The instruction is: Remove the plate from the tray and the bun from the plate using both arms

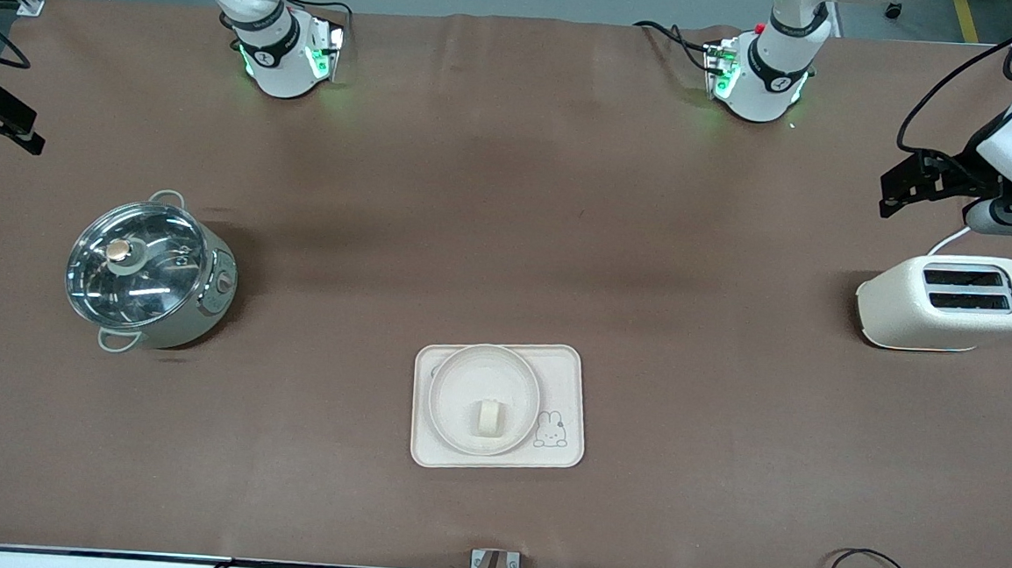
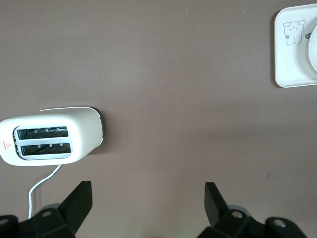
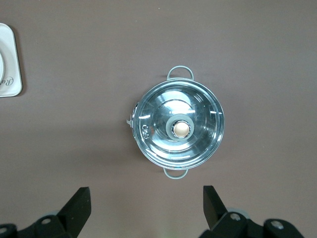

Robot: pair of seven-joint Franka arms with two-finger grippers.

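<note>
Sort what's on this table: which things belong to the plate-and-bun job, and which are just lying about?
Part of the job:
- plate, on the rabbit tray
- bun, lying in the plate
- left pincer, open, up over the table beside the toaster
- right pincer, open, above the pot

Just lying about:
- toaster
- lidded pot

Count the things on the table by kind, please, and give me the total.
Cooking appliances: 2, the pot with its glass lid and the toaster.
Tableware: 2, the tray and the plate on it.
Food: 1, the bun on the plate.
Total: 5.
</note>
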